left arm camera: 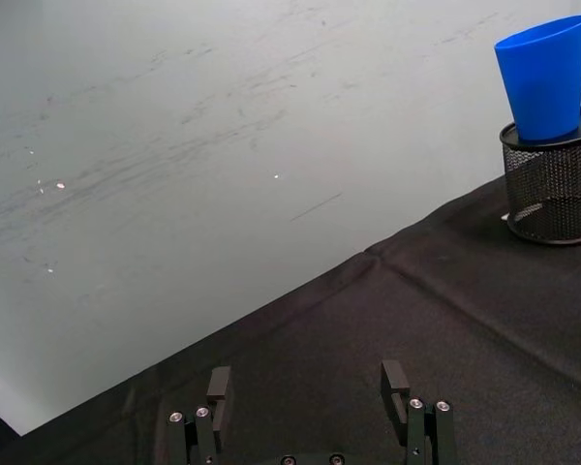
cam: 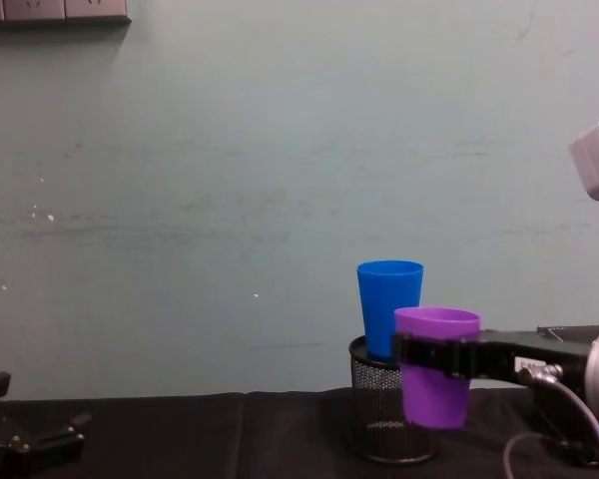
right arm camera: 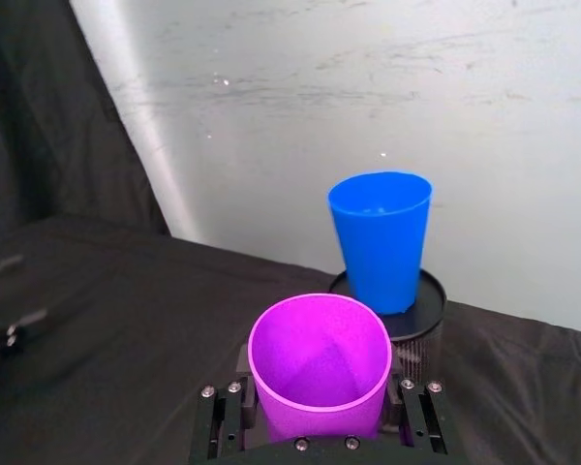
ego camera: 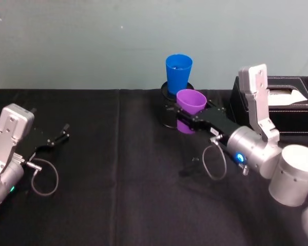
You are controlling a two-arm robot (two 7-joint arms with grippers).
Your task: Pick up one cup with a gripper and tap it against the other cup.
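1. Head: clamps purple cup mid-wall in right gripper, just before blue cup; rests left gripper far left.
2. Left wrist: shows left gripper spread wide, empty.
3. Right wrist: pinches purple cup both sides below rim; probably light, thin, slick; wants gentle squeeze.
4. Chest: holds purple cup upright, seemingly clear of cloth, near blue cup.

Soft, even light on the pale wall, dark black tablecloth, faint sheen on the blue cup.

The purple cup and the blue cup are plain; the mesh holder is black.
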